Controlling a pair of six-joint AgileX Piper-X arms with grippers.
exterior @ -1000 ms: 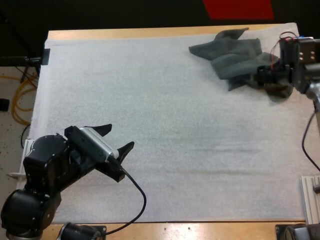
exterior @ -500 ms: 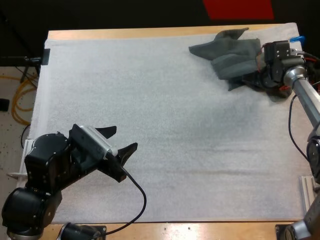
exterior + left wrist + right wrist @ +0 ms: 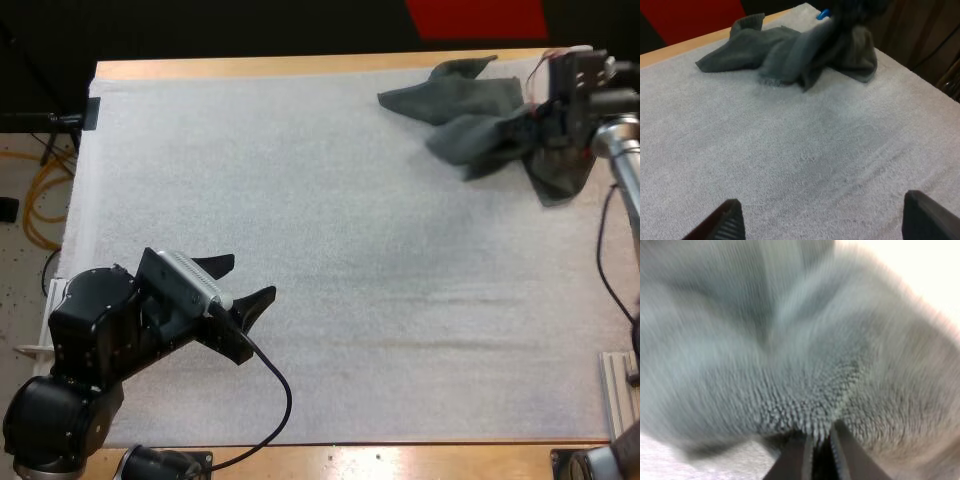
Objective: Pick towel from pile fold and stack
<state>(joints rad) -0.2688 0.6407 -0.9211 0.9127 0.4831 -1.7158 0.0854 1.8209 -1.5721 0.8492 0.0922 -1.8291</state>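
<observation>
A crumpled dark grey-green towel (image 3: 465,120) lies at the mat's far right corner. My right gripper (image 3: 535,118) is at its right side, shut on a pinch of the cloth, and that part hangs raised off the mat. In the right wrist view the two fingers (image 3: 795,457) meet with towel (image 3: 790,350) pile pressed between them at the gripper (image 3: 821,437). My left gripper (image 3: 248,278) hovers open over the mat's near left, far from the towel. From the left wrist the towel (image 3: 785,47) shows far ahead of the left gripper (image 3: 827,222), with the right arm (image 3: 855,15) over it.
The white mat (image 3: 330,250) covers the wooden table (image 3: 300,65) almost edge to edge. A metal rail (image 3: 622,395) sits off the mat at the near right.
My right gripper went from open to shut on the towel and moved toward the far side, pulling the towel's right part up. The left arm barely moved.
</observation>
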